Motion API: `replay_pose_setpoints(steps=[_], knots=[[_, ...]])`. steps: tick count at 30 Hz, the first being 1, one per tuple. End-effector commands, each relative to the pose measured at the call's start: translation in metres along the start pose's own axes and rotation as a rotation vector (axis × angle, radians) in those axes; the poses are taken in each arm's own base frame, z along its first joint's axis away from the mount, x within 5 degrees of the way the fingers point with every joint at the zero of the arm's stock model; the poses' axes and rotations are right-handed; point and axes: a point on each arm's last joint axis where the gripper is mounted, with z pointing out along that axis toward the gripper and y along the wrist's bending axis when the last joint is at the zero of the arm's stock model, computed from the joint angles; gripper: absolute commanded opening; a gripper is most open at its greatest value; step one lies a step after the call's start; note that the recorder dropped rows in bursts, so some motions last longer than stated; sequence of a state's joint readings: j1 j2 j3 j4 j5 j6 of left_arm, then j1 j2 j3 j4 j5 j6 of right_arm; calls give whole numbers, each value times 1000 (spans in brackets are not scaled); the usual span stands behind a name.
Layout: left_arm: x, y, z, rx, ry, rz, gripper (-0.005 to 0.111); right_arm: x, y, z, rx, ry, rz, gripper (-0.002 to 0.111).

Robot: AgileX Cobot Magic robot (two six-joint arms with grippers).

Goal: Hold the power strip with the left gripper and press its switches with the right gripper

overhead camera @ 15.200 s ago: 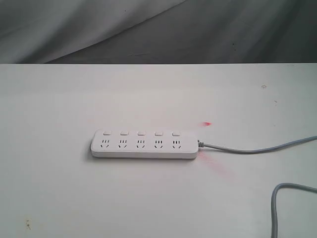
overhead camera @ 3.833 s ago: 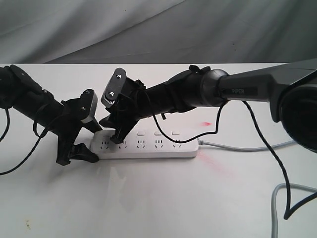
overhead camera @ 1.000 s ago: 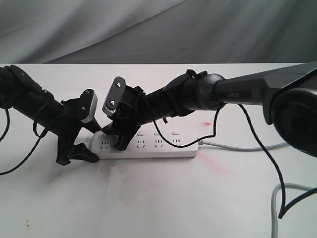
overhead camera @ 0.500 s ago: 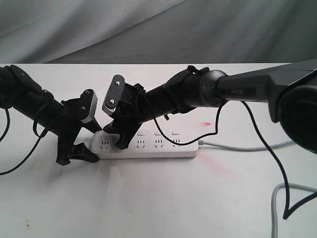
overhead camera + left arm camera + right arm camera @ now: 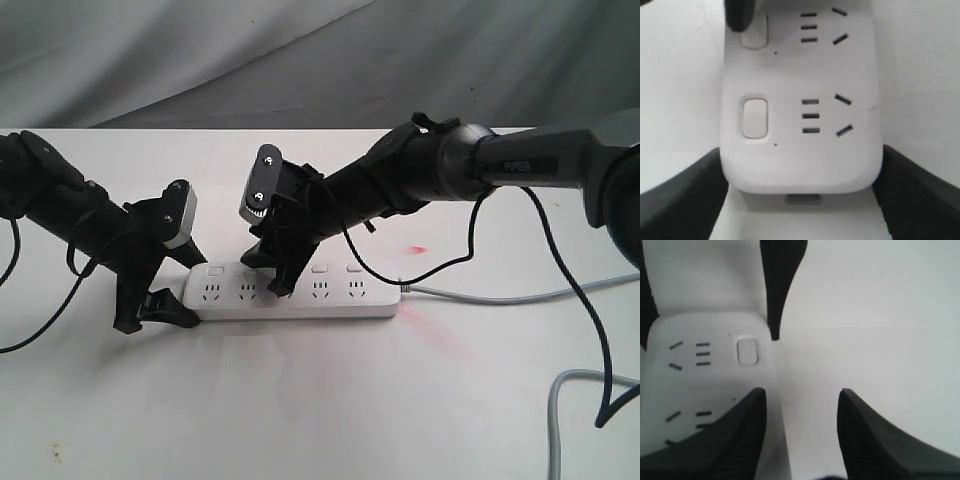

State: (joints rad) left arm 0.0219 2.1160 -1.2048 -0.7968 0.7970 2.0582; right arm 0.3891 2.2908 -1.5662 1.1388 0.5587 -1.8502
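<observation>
The left gripper (image 5: 182, 288) clamps one end of the strip (image 5: 340, 297) while the right gripper (image 5: 268, 274), jaws apart, hangs over the row of switches (image 5: 320, 269) near its middle.

Twin arms at work: the left gripper (image 5: 188, 290), a black two-jawed claw carrying a plain pale grey block (image 5: 181, 222), reaches in low on a slim black arm (image 5: 60, 205) from the left. It is tilted downward, with its jaws spread wide and set against both long sides of one end of the long white plastic power strip (image 5: 330, 303). The right gripper (image 5: 270, 272), a black claw bearing a dotted grey plate (image 5: 263, 186), slants down from a thick black sleeved arm (image 5: 430, 172) entering from the right. Its jaws are parted and grip nothing, with one fingertip (image 5: 752, 410) over the strip.
</observation>
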Motion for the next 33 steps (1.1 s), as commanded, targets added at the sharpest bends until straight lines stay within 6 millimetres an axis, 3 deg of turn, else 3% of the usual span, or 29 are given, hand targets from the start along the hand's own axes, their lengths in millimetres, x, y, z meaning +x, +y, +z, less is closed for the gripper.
replay_pose_setpoints(steps=[1,33], knots=[[5,2,1,-19,46,42,46,4,2,-3,-10,9,10,43],[5,2,1,-19,46,42,46,42,17,28,-69,104,16,43]])
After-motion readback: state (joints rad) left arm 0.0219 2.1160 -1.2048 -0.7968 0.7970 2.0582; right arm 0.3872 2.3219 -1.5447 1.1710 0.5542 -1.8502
